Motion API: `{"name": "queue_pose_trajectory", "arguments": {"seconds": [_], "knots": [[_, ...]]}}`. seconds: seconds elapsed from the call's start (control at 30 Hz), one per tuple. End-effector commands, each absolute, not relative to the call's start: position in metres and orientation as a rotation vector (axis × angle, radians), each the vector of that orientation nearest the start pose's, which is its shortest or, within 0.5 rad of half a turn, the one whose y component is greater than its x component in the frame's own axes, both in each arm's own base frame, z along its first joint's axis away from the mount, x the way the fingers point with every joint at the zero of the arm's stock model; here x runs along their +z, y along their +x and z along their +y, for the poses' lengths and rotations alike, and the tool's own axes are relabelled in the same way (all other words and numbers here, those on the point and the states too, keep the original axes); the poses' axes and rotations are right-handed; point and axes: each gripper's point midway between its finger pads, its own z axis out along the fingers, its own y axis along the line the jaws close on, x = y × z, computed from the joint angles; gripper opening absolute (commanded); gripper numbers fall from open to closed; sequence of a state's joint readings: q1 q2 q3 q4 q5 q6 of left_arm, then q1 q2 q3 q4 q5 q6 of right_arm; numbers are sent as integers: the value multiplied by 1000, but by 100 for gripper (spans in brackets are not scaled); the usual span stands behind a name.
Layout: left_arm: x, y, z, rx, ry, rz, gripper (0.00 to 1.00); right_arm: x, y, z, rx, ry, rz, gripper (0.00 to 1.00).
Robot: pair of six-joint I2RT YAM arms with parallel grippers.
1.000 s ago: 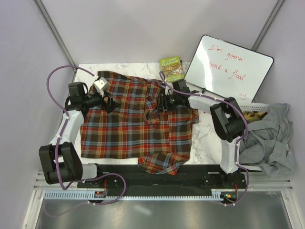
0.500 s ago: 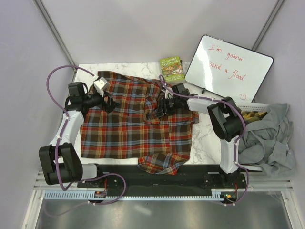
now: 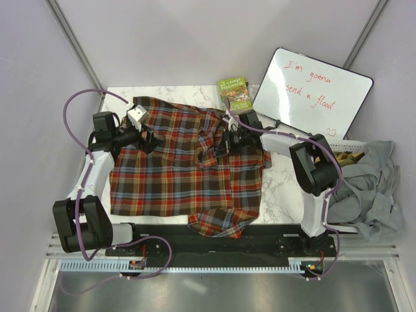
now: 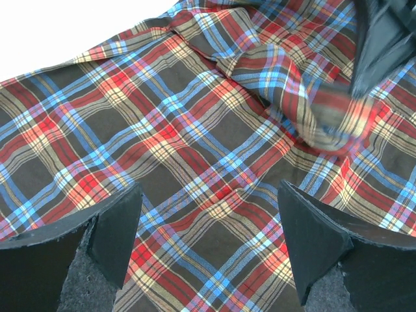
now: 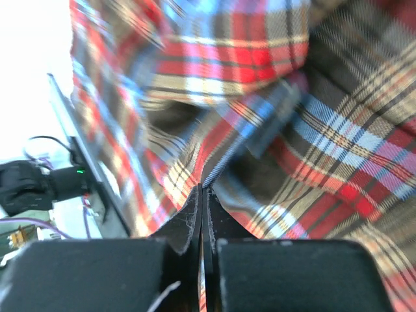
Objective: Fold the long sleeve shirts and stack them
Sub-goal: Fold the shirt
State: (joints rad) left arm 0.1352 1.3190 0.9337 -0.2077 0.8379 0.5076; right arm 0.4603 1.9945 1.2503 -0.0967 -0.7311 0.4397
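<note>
Cloth from the plaid shirt point(image 3: 175, 172) is pinched in your right gripper point(image 5: 203, 192). Its two fingers are pressed tight together on a raised fold, near the middle of the shirt's far side. Your left gripper point(image 4: 208, 214) is spread wide and holds nothing. It hangs well above the shirt's far left part. The shirt lies spread out on the white table point(image 3: 279, 188). A heap of gray cloth point(image 3: 367, 188) spills over a basket point(image 3: 344, 144) at your right.
</note>
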Motion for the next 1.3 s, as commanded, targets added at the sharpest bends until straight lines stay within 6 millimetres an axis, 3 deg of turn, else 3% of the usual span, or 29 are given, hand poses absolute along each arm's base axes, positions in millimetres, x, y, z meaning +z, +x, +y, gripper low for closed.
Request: {"name": "queue_pose_trajectory", "arguments": {"seconds": [0.0,0.17,0.23,0.33,0.37,0.43,0.47,0.53,0.57,0.6,0.63,0.67,0.73,0.8,0.9,1.0,1.03,1.1,1.13,1.17,1.27], "knots": [[203,365,-69,-467,794,1783,91,162,373,303,1332,-419,2236,0],[202,364,-68,-462,782,1792,91,212,379,292,1247,-552,2123,0],[202,364,-67,-463,764,1803,91,217,377,289,1210,-597,2131,0],[200,363,-66,-465,743,1817,92,234,380,306,1162,-724,2083,0],[199,362,-66,-467,738,1822,91,218,368,321,1131,-824,2108,0],[197,362,-65,-472,718,1838,91,216,359,341,1090,-942,2095,0],[197,362,-65,-473,713,1840,91,195,342,358,1084,-1003,2157,0],[197,363,-60,-473,669,1863,92,182,328,376,1049,-1135,2134,0],[196,364,-58,-486,633,1879,92,163,307,392,1049,-1221,2161,0],[198,364,-57,-502,613,1882,92,155,301,398,995,-1292,2138,0],[195,366,-49,-514,570,1902,92,151,294,406,968,-1341,2120,10],[197,367,-47,-542,529,1910,91,143,274,418,959,-1429,2105,18],[195,368,-43,-571,503,1918,91,144,266,423,944,-1481,2073,38],[195,368,-41,-559,521,1911,91,157,270,417,941,-1462,2051,55],[198,362,-48,-575,618,1862,92,171,288,391,933,-1379,2057,68],[193,353,-62,-588,755,1830,93,172,305,361,938,-1287,2098,68],[187,350,-76,-582,828,1823,93,167,314,347,932,-1243,2127,67],[167,344,-85,-512,952,1836,93,164,319,338,973,-1181,2162,65],[159,337,-103,-518,1033,1826,93,158,328,330,974,-1136,2187,65],[144,333,-106,-469,1100,1839,92,155,331,328,984,-1100,2211,64],[126,322,-121,-457,1195,1843,90,147,345,323,1004,-1011,2262,60]]}}
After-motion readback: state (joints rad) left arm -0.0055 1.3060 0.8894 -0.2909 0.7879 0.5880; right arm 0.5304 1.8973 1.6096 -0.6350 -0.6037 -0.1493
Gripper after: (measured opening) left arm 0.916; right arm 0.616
